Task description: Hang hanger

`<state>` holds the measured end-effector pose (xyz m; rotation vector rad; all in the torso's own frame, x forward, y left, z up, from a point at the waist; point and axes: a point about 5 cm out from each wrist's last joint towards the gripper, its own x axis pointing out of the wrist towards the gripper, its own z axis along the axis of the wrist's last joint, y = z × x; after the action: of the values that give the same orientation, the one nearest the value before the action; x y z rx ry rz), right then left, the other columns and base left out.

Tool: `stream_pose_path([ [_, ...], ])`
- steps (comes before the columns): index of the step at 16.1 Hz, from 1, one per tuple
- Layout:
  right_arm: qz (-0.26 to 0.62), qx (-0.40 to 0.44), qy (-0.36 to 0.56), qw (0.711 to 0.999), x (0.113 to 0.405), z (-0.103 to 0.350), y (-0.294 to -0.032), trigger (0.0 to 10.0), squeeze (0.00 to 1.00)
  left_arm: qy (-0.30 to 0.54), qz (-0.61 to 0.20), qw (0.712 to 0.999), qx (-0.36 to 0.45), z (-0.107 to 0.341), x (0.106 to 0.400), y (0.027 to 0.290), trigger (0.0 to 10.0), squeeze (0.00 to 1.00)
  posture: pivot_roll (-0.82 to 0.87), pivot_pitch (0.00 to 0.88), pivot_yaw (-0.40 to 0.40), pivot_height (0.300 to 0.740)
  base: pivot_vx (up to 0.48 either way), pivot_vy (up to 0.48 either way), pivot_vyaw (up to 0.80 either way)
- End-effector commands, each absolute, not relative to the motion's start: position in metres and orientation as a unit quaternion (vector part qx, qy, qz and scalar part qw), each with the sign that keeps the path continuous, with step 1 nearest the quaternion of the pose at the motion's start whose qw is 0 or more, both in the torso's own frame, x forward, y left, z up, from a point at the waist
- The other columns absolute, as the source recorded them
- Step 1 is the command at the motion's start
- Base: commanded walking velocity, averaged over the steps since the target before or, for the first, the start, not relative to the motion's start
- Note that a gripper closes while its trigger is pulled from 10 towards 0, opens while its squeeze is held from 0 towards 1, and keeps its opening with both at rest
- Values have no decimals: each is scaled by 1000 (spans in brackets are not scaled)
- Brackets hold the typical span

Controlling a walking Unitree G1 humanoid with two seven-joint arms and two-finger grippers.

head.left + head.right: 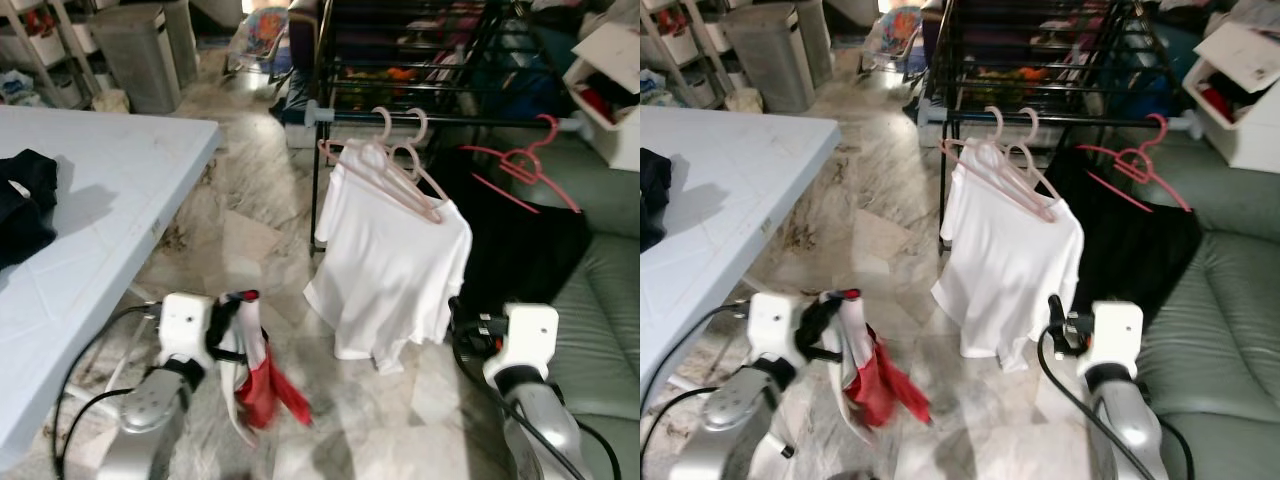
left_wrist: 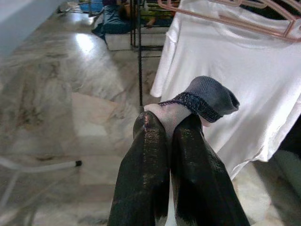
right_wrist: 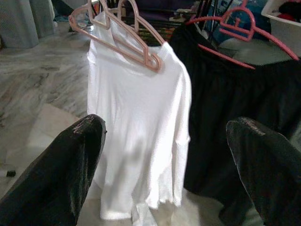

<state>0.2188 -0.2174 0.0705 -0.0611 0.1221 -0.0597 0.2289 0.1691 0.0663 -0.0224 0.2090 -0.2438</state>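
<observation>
Left gripper [image 2: 176, 136] is pinching shut, both black fingers [image 2: 146, 174] pressed together on a bunch of cloth: a red and white garment [image 1: 258, 385] with a grey knit cuff [image 2: 207, 96] poking out past the tips. The garment is hanging limp below the gripper over the marble floor [image 1: 250, 240], low in front of the robot's left side. Whether a hanger is inside that bundle cannot be told.

Right gripper [image 3: 164, 160] is standing wide open, holding nothing, its two fingers [image 3: 70, 165] framing the white T-shirt [image 1: 390, 270] without touching it.

The white T-shirt is hanging on pale pink hangers [image 1: 395, 165], two hooks over the horizontal rail [image 1: 440, 120] of the black drying rack [image 1: 400, 60]. Just beside it, to the robot's right, a red-pink hanger [image 1: 520, 165] is carrying a black garment [image 1: 520, 250], tilted on the same rail.

No readable writing or brand marks anywhere.

Edges: the light blue table [image 1: 110, 220] is running along the robot's left, its corner sitting near the rack side, with dark clothing [image 1: 25, 200] lying on it. A green-grey sofa [image 1: 600, 300] is closing off the right. Open floor is lying between table edge and the hanging shirt. A grey bin [image 1: 145, 55] is standing far back on the left.
</observation>
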Motion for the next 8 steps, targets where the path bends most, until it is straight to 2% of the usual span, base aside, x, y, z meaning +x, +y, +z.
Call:
stream_pose_path([
  [1,-24,-30,57,998,218,74,-216,10000,0,88,-119,989,-3,72,229,171,10000,0,-54,39,13,740,0,0,0],
  [8,-41,-44,65,996,222,75,-216,10000,0,84,-118,989,0,74,232,169,10000,0,-55,35,19,740,0,0,0],
])
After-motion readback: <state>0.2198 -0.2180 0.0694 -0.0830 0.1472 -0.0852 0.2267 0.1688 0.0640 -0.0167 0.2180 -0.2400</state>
